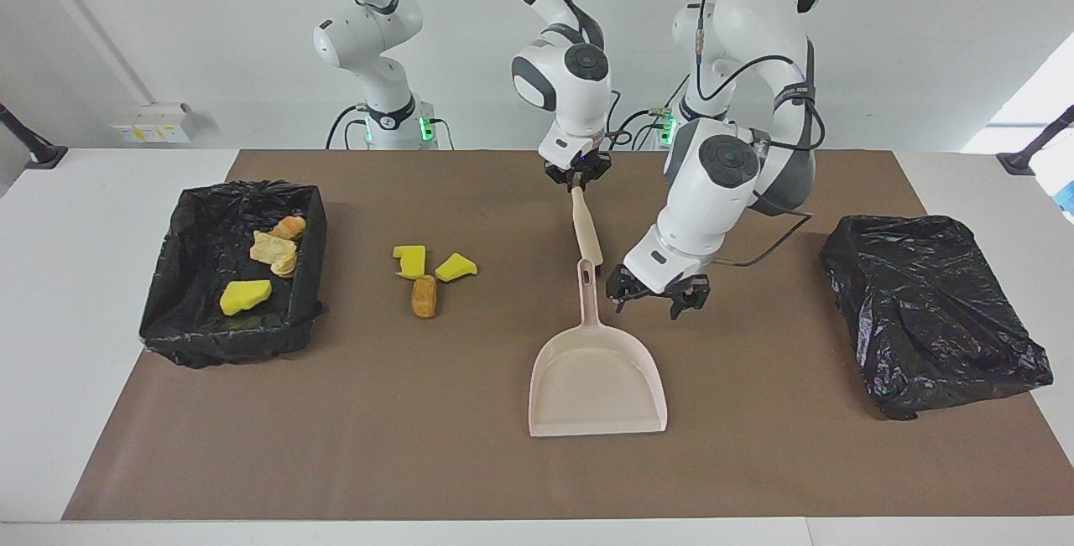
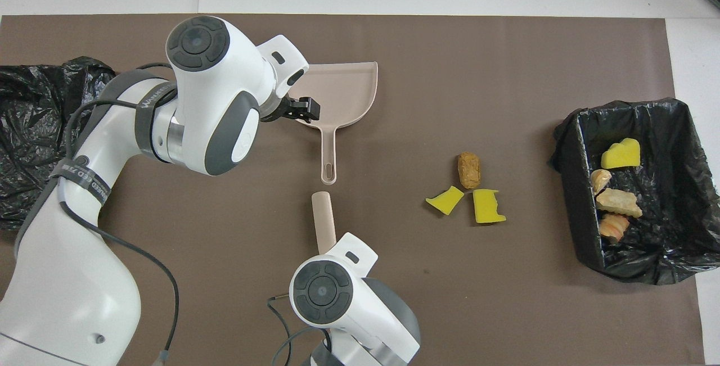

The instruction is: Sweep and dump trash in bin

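Beige brush [image 1: 585, 231] handle clamped in shut right gripper [image 1: 576, 179]; left gripper [image 1: 657, 294] spread, empty, over dustpan [image 1: 597, 378]. Overhead: three trash [image 2: 468, 189] pieces loose on bench [image 2: 506, 310]; four already in bin [image 2: 574, 186]. Roughly half done.

Overhead: right tool hidden under its wrist; brush [image 2: 323, 220] bristle end too; dustpan [image 2: 343, 93] corner covered by left arm.
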You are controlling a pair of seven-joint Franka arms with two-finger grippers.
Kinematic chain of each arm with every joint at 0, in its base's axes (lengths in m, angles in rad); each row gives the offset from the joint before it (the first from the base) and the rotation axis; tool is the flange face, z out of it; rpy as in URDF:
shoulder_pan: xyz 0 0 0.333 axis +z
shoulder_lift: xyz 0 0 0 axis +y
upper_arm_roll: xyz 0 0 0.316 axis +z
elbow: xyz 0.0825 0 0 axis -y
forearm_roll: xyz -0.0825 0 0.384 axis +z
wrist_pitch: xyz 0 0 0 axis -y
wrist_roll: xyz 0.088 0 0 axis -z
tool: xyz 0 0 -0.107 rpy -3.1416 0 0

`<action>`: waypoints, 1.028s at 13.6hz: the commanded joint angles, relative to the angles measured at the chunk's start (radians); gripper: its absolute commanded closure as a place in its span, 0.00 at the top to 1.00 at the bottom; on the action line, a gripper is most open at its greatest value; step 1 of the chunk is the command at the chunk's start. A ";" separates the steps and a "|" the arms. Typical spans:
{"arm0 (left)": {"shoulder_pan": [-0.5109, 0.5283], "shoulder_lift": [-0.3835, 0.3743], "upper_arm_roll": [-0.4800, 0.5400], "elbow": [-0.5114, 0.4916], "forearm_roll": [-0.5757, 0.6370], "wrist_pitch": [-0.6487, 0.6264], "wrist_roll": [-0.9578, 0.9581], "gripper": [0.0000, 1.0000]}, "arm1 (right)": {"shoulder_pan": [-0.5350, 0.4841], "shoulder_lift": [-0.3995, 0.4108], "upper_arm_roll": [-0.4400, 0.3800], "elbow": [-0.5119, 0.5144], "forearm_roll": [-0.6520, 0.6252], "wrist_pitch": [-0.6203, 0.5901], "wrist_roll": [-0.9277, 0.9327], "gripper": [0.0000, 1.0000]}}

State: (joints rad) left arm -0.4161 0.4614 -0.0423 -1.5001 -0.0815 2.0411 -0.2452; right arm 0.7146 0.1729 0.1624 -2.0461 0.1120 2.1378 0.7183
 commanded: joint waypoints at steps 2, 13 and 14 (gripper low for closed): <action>-0.061 0.020 0.009 -0.031 0.011 0.031 -0.002 1.00 | -0.068 -0.122 0.000 0.001 0.043 -0.138 0.004 0.00; -0.119 0.016 0.009 -0.078 0.002 -0.027 -0.082 0.00 | -0.444 -0.205 -0.007 -0.003 -0.100 -0.334 -0.425 0.00; -0.118 0.014 0.009 -0.075 0.003 -0.030 -0.080 0.00 | -0.483 -0.205 -0.006 -0.005 -0.106 -0.334 -0.474 0.00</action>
State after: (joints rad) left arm -0.5254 0.5008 -0.0459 -1.5589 -0.0817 2.0339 -0.3161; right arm 0.2794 -0.0155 0.1445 -2.0422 0.0218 1.8055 0.3109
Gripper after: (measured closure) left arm 0.533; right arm 0.749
